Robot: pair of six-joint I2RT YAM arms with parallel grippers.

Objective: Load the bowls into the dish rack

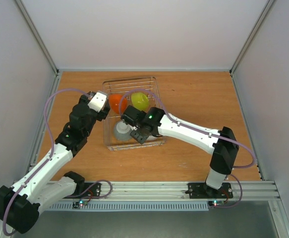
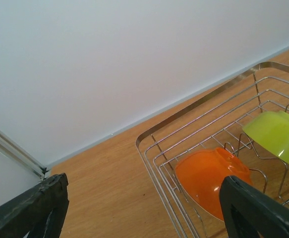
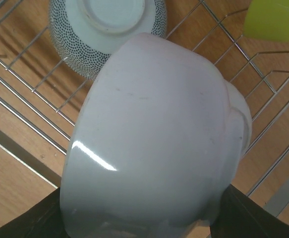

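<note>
The silver wire dish rack (image 1: 130,79) stands mid-table. An orange bowl (image 1: 115,102) and a lime green bowl (image 1: 140,100) lean in its far half; both show in the left wrist view, orange bowl (image 2: 208,173) and lime bowl (image 2: 278,136). My right gripper (image 1: 137,131) is shut on a white bowl (image 3: 154,139), held over the rack's near half. A grey speckled bowl (image 3: 80,54) lies upside down in the rack just left of it. My left gripper (image 1: 100,105) is open and empty beside the rack's left wall (image 2: 149,148). The second white bowl is out of view.
Rack wires (image 3: 25,119) and upright tines (image 2: 263,158) surround the bowls. White enclosure walls (image 1: 134,29) close in the wooden table (image 1: 199,99) at the back and sides. An aluminium rail (image 1: 149,188) runs along the near edge.
</note>
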